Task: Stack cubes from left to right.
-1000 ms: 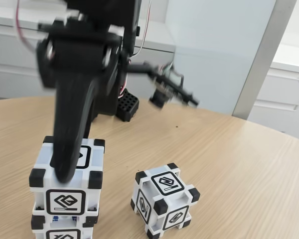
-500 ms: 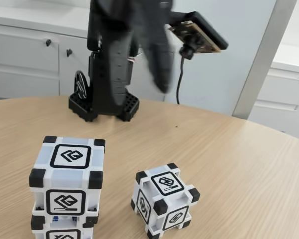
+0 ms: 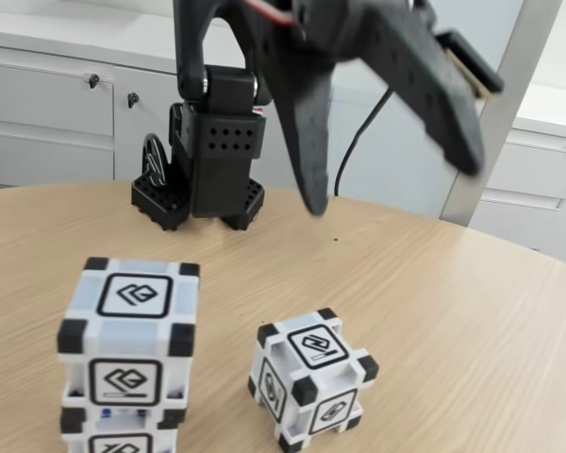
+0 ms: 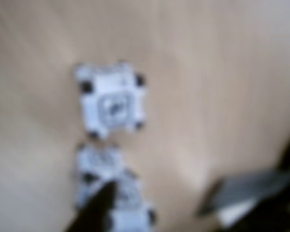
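Two white cubes with black corners stand stacked at the left of the fixed view, the top cube (image 3: 127,326) squarely on the lower cube (image 3: 121,440), which the frame's bottom edge cuts off. A third cube (image 3: 311,377) sits alone on the table to their right, turned at an angle. My gripper (image 3: 390,179) hangs open high above the table, behind and above the lone cube, holding nothing. The blurred wrist view shows two cube shapes, one cube (image 4: 111,99) in the middle and another cube (image 4: 118,200) lower down, partly behind a finger (image 4: 94,212) of my gripper (image 4: 157,198).
The arm's black base (image 3: 208,170) stands at the back of the round wooden table (image 3: 453,311). White cabinets (image 3: 47,104) and a grey post (image 3: 495,104) lie behind the table.
The gripper has left the top cube of the stack, risen and swung to the right, and its jaws now stand wide apart. The cubes have not moved.
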